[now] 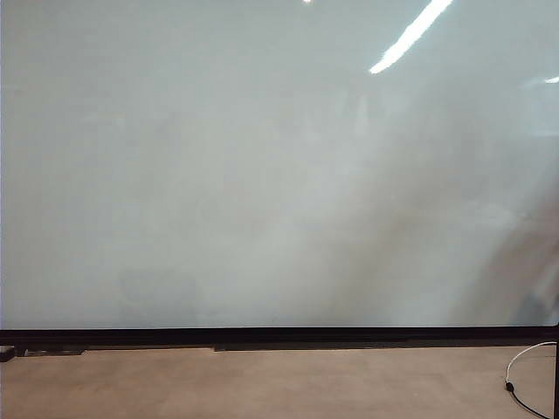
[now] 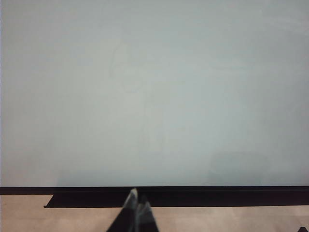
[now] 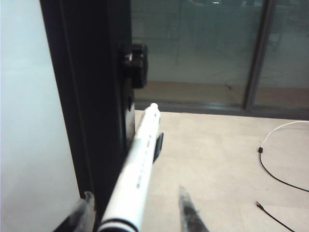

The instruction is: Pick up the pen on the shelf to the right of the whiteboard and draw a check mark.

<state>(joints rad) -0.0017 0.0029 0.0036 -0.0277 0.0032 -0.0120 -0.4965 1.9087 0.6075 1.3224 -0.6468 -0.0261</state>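
The pen (image 3: 135, 179), a slim white plastic marker with small dark print along its barrel, lies between the spread fingers of the right hand (image 3: 137, 212), beside the black frame at the right edge of the large glossy pale whiteboard (image 1: 262, 175). That hand is released, nothing grasped. The left hand (image 2: 136, 203) hangs low before the board's bottom edge, fingertips together, holding nothing. The step in hand is the pickup; next the right hand should clench on the barrel and lift it. No mark shows on the board.
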